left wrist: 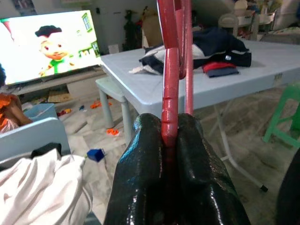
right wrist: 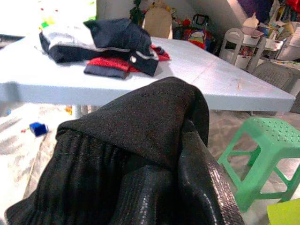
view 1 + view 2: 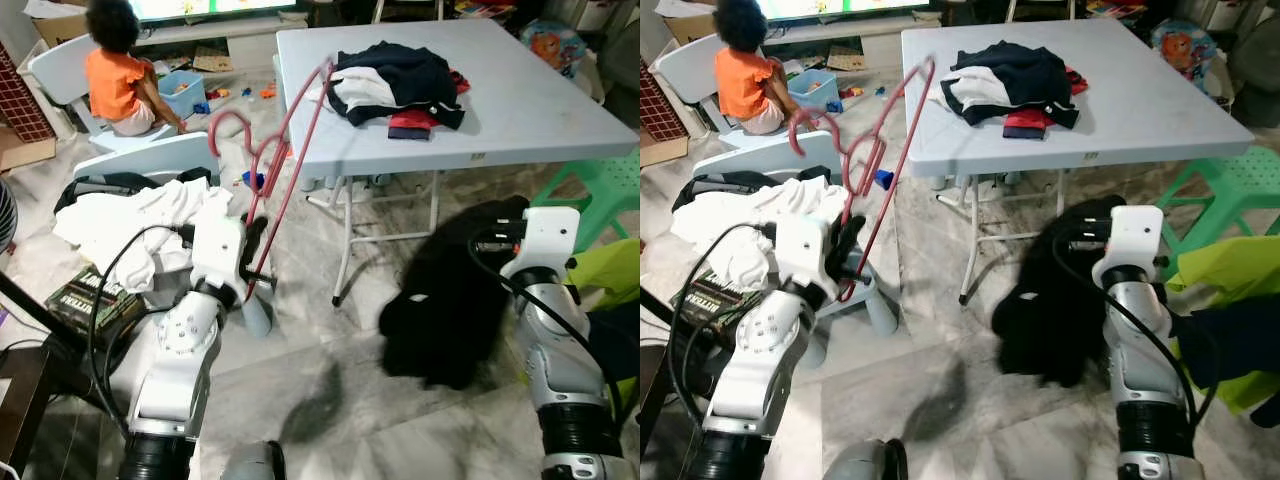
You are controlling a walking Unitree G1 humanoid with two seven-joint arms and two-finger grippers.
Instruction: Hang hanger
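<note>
A: Left eye view, what is shown?
B: The left pincer [image 3: 258, 262], low beside a white chair [image 3: 150, 155], is clenched on a sloping shoulder arm of a red hanger [image 3: 290, 150]. The hanger rises tilted, its upper end in front of the near corner of the grey worktop [image 3: 520, 100] and its hook curling over the chair. The right pincer [image 3: 492, 240] grasps a black garment [image 3: 450, 300] that hangs toward the floor.

A: Right eye view?
B: The same scene. Folded dark clothes [image 3: 1010, 85] lie on the worktop, a white cloth [image 3: 750, 215] is heaped on the chair, and a person in an orange top [image 3: 740, 80] sits on a small white chair farther back. A green stool [image 3: 1220, 195] stands at the right.

A: Left wrist view?
B: The two black fingers [image 1: 145, 159] press together around the red bar, which runs up between them. The worktop and a lit screen [image 1: 47, 44] lie behind.

A: Right wrist view?
B: Black fabric drapes over the fingers; one glossy finger [image 2: 201, 187] shows beneath it, closed on the cloth. The green stool stands beside the worktop.
</note>
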